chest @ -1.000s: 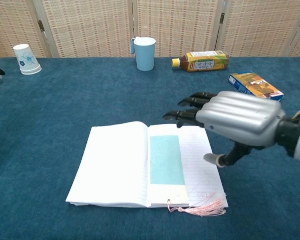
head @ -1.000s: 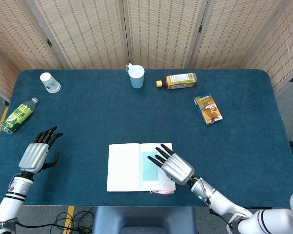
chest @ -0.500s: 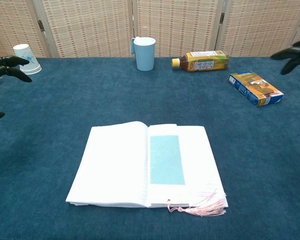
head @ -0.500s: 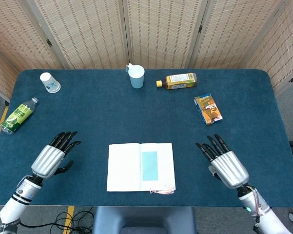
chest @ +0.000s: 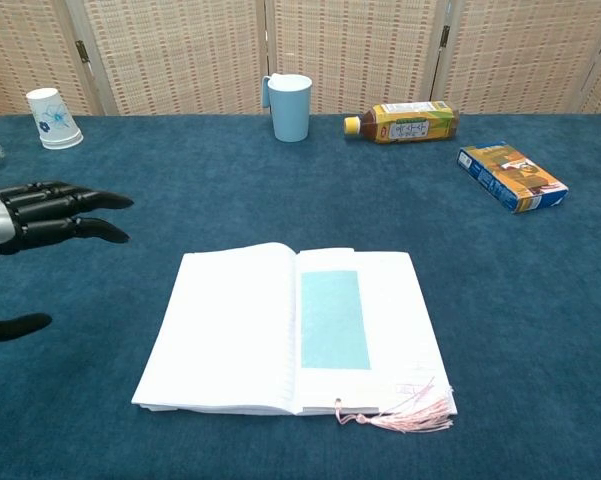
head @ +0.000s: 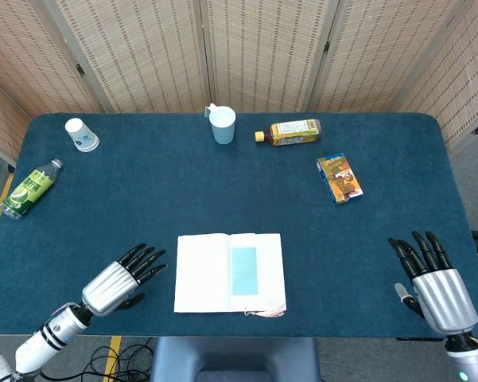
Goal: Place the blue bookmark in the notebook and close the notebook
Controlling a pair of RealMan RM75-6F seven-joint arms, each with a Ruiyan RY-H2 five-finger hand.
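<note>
We see the notebook lying open and flat at 6 o'clock on the blue, felt-like worktop, its white pages ruled. The blue bookmark, a smooth pale rectangle, rests on the right-hand page, its pink tassel trailing over the near edge. The left hand, silver-shelled with black fingers, hovers just beside the notebook at 9 o'clock, spread and empty. The right hand is well apart at 3 o'clock, likewise spread and empty. Compared with a second ago, we note that the right hand has left the page and the left hand has drawn nearer. At 12 o'clock stand a light-blue mug and a bottle lying on its side.
</note>
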